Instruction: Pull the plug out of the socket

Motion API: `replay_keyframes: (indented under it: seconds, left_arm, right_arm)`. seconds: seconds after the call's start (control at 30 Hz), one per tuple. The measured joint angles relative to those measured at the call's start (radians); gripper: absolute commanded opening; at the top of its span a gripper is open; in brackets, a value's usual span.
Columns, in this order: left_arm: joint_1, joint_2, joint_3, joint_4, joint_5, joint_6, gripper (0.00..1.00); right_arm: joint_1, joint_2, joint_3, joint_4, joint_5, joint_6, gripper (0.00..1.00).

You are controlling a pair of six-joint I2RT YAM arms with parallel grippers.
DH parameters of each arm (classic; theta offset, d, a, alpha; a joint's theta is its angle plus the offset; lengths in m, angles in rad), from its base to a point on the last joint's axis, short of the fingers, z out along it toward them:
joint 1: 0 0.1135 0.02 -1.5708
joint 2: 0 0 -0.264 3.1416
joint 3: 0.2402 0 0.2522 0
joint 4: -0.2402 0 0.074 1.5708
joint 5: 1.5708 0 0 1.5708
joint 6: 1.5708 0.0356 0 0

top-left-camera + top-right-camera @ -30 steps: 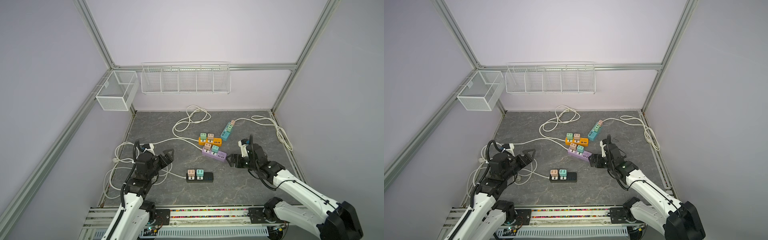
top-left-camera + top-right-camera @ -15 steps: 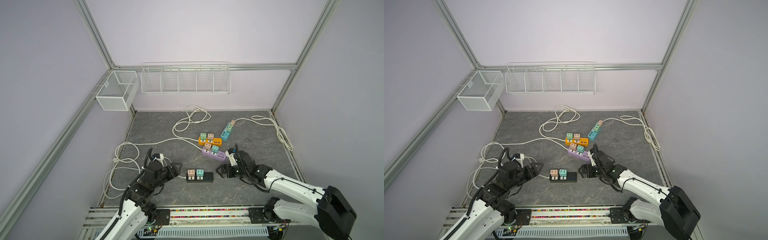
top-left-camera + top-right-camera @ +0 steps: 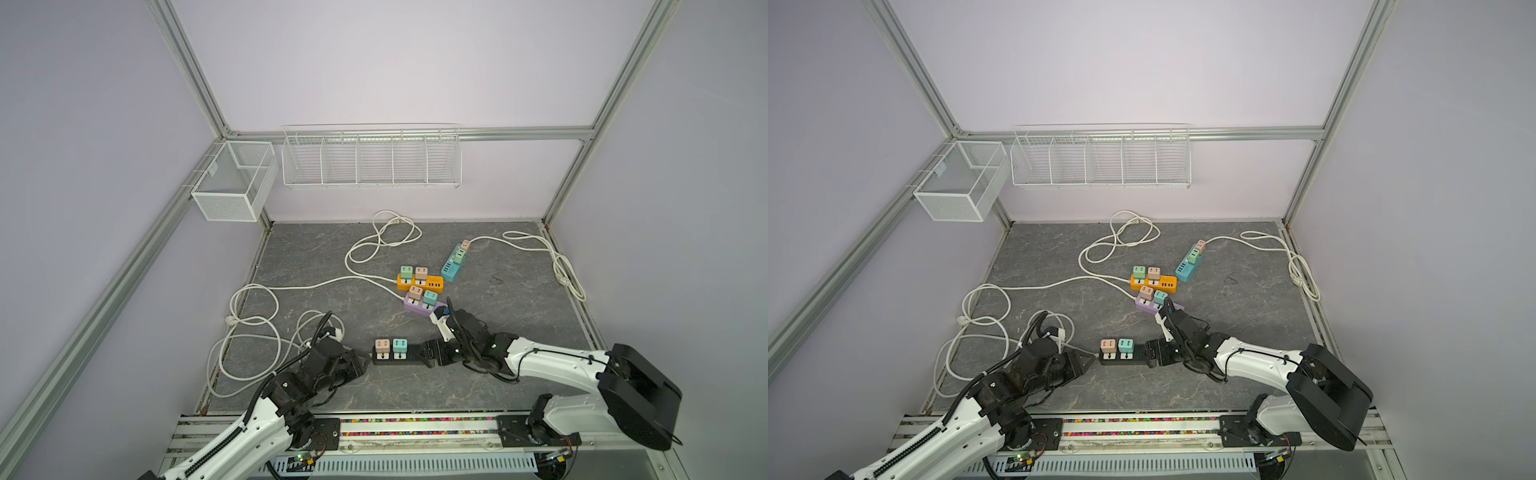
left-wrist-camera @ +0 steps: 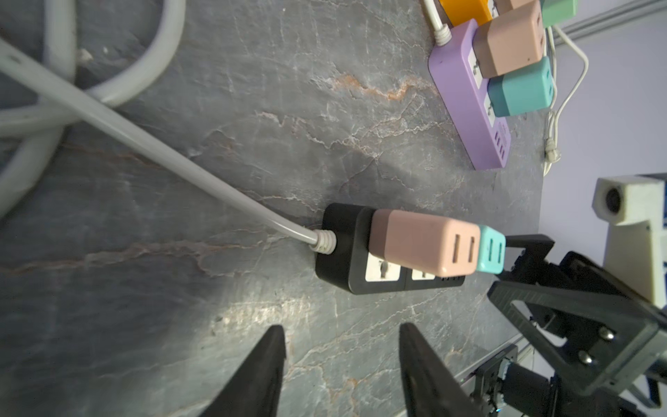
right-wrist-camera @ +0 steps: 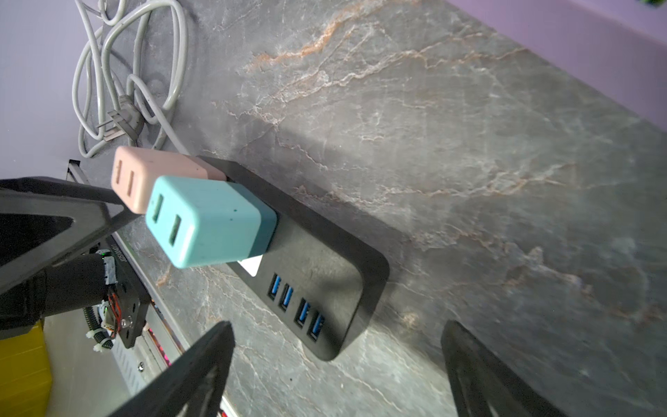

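Black strip (image 3: pixel 401 360) lies front-centre on the counter (image 3: pixel 498 332), pink plug (image 3: pixel 382 345) and teal plug (image 3: pixel 400 345) seated. Left end effector (image 4: pixel 341 326), narrowly parted and empty, faces the cord (image 4: pixel 202 180) end. Right end effector (image 5: pixel 338 324) gapes wide by the USB ports (image 5: pixel 296 307). I'd pin the strip, then pull one plug straight out.

High at the front of the cell, both top views look down and inward across the grey marbled tabletop (image 3: pixel 511 299) to the white wire rack (image 3: pixel 370 162) on the lilac back wall (image 3: pixel 374 62), and they share nearly the whole scene. The left wrist camera sits low and close behind the left gripper (image 4: pixel 339 332), facing the corded end of the black power strip (image 4: pixel 344 234). The right wrist camera, behind the right gripper (image 5: pixel 337 325), faces the strip's USB end. All four views take in that strip.
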Motion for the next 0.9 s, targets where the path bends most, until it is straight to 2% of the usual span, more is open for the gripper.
replay_keyframes:
  seconds: [0.3, 0.37, 0.53, 0.8, 0.9]
  left_arm:
    - [-0.013, 0.105, -0.016, 0.107, -0.003, -0.005, 0.38]
    - [-0.013, 0.126, -0.016, 0.130, 0.000, -0.002, 0.33]
    - [-0.013, 0.187, -0.020, 0.193, 0.005, 0.004, 0.32]
    - [-0.013, 0.275, -0.035, 0.280, 0.028, 0.007, 0.25]
    - [-0.013, 0.286, -0.035, 0.296, 0.026, 0.008, 0.22]
  right_arm:
    - [0.003, 0.039, 0.012, 0.045, 0.004, -0.030, 0.92]
    - [0.004, 0.045, 0.012, 0.053, 0.004, -0.041, 0.90]
    - [0.004, 0.090, 0.019, 0.072, 0.003, -0.064, 0.85]
    - [0.005, 0.153, 0.035, 0.121, -0.036, -0.101, 0.75]
    - [0.006, 0.164, 0.037, 0.135, -0.050, -0.111, 0.74]
